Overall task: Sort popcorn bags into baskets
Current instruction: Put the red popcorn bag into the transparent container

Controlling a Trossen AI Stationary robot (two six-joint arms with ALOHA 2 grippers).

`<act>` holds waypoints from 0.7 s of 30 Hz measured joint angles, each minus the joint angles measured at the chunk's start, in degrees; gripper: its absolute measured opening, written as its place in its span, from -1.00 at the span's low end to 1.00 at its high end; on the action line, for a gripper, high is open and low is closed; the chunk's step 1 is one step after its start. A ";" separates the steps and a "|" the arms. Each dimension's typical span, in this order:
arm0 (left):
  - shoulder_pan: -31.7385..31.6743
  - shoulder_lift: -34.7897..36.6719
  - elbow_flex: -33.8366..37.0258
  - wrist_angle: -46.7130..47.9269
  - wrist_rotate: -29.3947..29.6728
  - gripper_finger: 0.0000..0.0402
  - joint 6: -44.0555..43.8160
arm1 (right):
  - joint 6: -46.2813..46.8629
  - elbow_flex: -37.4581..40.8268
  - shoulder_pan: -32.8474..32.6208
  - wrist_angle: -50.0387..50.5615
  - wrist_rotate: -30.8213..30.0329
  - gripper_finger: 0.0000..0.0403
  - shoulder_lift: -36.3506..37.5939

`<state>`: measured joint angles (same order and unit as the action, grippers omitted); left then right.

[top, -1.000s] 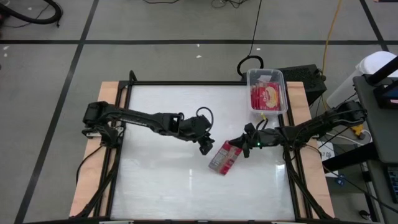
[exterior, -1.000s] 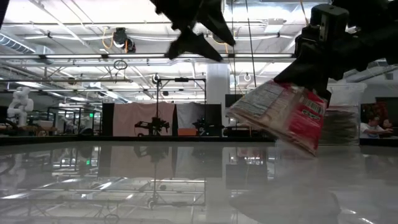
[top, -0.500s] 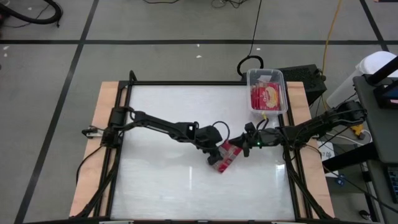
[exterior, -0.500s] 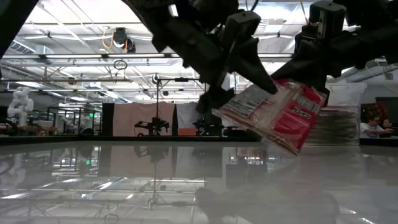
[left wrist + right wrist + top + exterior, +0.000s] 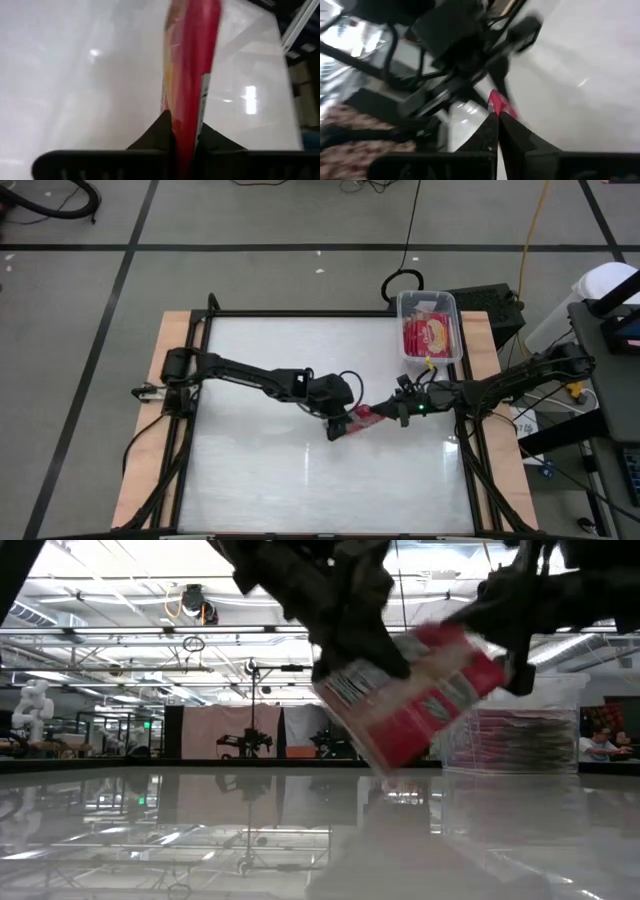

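Note:
One red popcorn bag [image 5: 362,418] hangs above the middle of the table, held between my two grippers. In the low view the bag [image 5: 415,700] is tilted, with its printed grey-white panel and red face showing. My left gripper [image 5: 338,423] is shut on its left end. My right gripper [image 5: 392,413] is shut on its right end. The clear basket [image 5: 403,330] stands at the table's far right and holds several red bags. My left gripper pinches the bag's left end [image 5: 186,125] between its two fingers [image 5: 161,134], one on each flat face. It comes slanting down from the table's left. The bag stands on edge, clear of the table. My right gripper pinches the bag's right end [image 5: 496,102] between its two fingers, near a corner. It comes about level from the table's right. That end is the higher one [image 5: 470,645], and the bag slopes down toward the left gripper.
The white tabletop [image 5: 270,470] spreads around and below the bag. The basket [image 5: 520,740] shows behind the bag in the low view. A black frame [image 5: 300,313] borders the table, and cables trail beside the right arm.
My left gripper has gone down and toward the table's right edge to the bag, opened wide, then shut on its left end. The bag, which hung slanting from my right gripper, has turned on edge and now slopes down to its left end.

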<state>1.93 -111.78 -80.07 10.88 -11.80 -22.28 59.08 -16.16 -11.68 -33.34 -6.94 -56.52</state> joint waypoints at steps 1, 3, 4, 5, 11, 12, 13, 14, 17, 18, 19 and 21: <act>0.14 0.89 0.00 0.99 1.30 -0.83 2.44 | 1.01 0.00 -0.01 0.08 1.41 -0.98 0.98; 0.62 3.46 0.00 2.63 3.54 -0.84 7.72 | 3.38 0.00 -0.03 0.00 3.94 -0.94 2.99; 0.96 4.82 0.02 3.85 4.87 -0.86 10.31 | 4.73 0.00 -0.04 0.15 5.03 -0.91 4.08; 1.31 6.08 0.02 4.16 6.35 -0.88 12.67 | 6.79 -0.01 -0.05 0.03 5.95 -0.89 5.03; 4.24 13.41 0.00 7.42 17.35 -0.90 22.57 | 17.52 0.04 -0.07 0.53 10.10 -0.69 9.70; 5.22 14.22 0.00 6.73 20.66 -0.89 24.95 | 19.18 0.04 -0.07 0.30 10.30 -0.66 10.15; 6.55 15.34 0.00 5.99 23.90 -0.87 27.75 | 20.74 0.04 -0.07 0.27 10.37 -0.63 10.76; 7.91 16.25 0.00 6.37 27.14 -0.87 30.73 | 22.40 0.04 -0.11 0.35 10.32 -0.59 10.92; 12.27 17.88 -0.02 4.90 34.61 -0.86 41.73 | 26.22 0.04 -0.12 -0.03 10.01 -0.51 11.31; 13.57 18.15 -0.02 5.02 36.83 -0.86 44.97 | 26.79 0.06 -0.22 -1.00 9.83 -0.48 11.24; 14.86 18.27 -0.02 4.99 39.42 -0.86 47.75 | 27.31 0.04 -0.41 -2.19 9.41 -0.46 11.23; 17.31 18.27 -0.02 4.20 44.08 -0.86 50.37 | 28.37 0.04 -0.87 -3.59 8.25 -0.40 11.49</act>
<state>19.24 -93.52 -80.09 15.08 32.28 28.09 87.45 -16.12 -12.54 -36.93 1.30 -45.04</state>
